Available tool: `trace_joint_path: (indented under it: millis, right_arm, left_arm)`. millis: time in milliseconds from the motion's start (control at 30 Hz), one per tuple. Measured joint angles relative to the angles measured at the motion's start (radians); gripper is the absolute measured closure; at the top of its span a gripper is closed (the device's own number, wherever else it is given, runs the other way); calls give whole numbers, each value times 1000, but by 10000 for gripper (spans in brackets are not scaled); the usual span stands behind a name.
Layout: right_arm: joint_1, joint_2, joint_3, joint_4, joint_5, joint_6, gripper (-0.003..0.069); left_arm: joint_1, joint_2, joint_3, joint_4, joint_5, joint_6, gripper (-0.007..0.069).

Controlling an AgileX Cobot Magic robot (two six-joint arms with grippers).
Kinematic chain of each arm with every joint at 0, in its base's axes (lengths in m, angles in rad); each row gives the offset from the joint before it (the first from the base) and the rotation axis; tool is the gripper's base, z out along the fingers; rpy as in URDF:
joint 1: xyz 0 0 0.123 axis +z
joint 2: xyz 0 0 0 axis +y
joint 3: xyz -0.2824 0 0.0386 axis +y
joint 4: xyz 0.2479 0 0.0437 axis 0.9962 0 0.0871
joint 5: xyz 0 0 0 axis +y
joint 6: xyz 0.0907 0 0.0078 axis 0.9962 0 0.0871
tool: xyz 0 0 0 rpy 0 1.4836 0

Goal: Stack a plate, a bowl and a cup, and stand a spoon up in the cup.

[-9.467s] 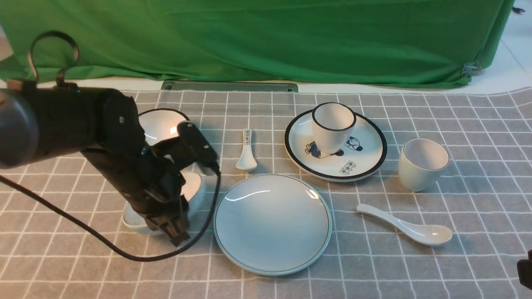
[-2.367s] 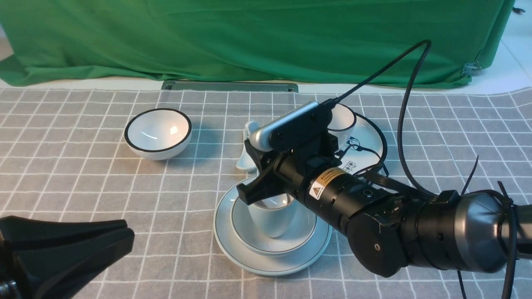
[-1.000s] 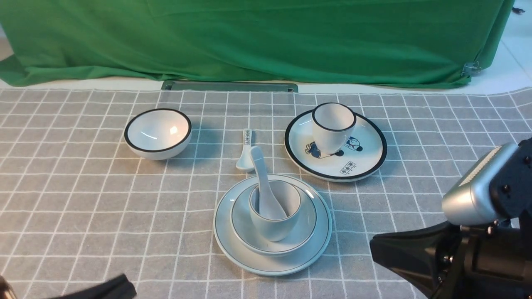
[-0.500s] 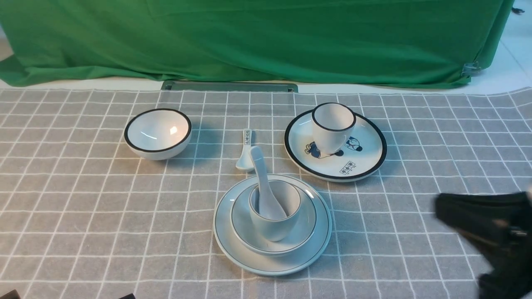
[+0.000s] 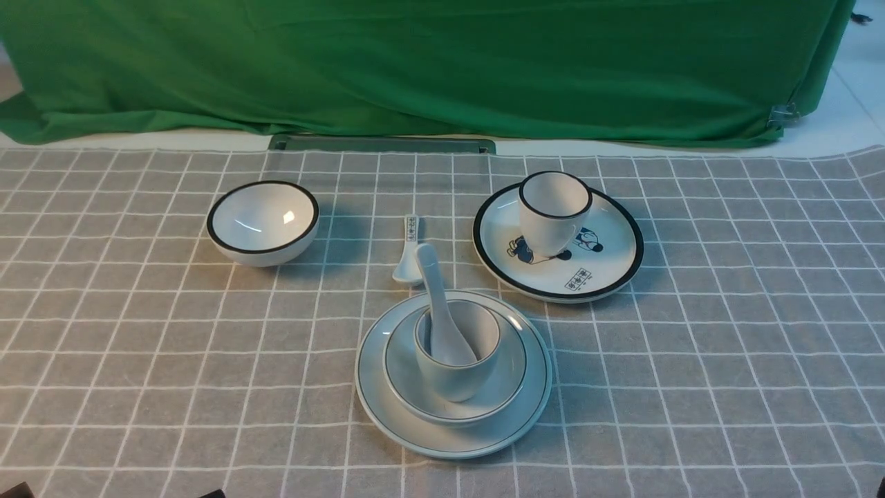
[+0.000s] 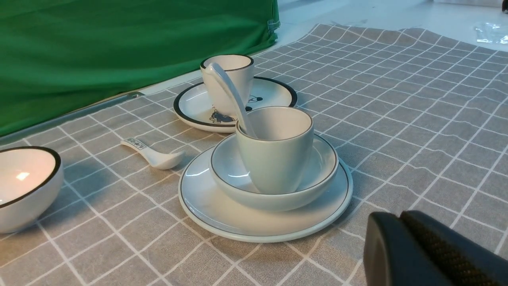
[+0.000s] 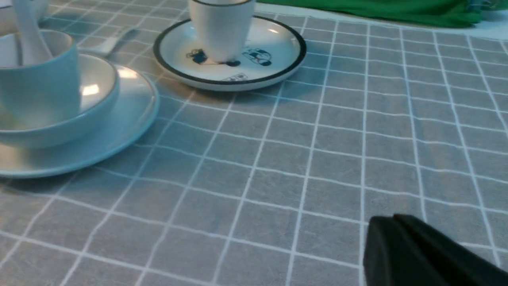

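The plain white plate [image 5: 377, 408] lies at the front middle of the checked cloth. The shallow bowl [image 5: 510, 373] sits on it, the off-white cup [image 5: 456, 379] stands in the bowl, and the large white spoon [image 5: 430, 283] stands in the cup with its handle leaning to the back left. The left wrist view shows the same stack: plate [image 6: 206, 214], bowl [image 6: 321, 174], cup [image 6: 278, 159], spoon [image 6: 230, 89]. My left gripper [image 6: 397, 216] is shut and empty, raised beside the plate. My right gripper [image 7: 391, 220] is shut and empty, off to the stack's right.
A black-rimmed bowl [image 5: 263, 223] stands at the back left. A small marked spoon [image 5: 409, 263] lies just behind the stack. A cartoon plate [image 5: 601, 266] with a black-rimmed cup [image 5: 553, 211] stands at the back right. A green cloth [image 5: 415, 62] hangs behind.
My right arm has pulled back to the lower right, out of the front view. The stack with the spoon has been put together. Earlier, the bowl, cup and spoon lay apart.
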Motion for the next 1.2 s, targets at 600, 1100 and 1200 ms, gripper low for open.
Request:
trace_joint_path:
  millis: [600, 1100, 1200]
  right_arm:
    - [-17, -35, 0, 4, 80, 23, 638]
    - [-17, -35, 0, 4, 80, 34, 608]
    - [-17, -35, 0, 4, 80, 34, 603]
  left_arm:
    - [0, 0, 0, 0, 0, 0, 612]
    - [0, 0, 0, 0, 0, 0, 612]
    - [0, 0, 0, 0, 0, 0, 612]
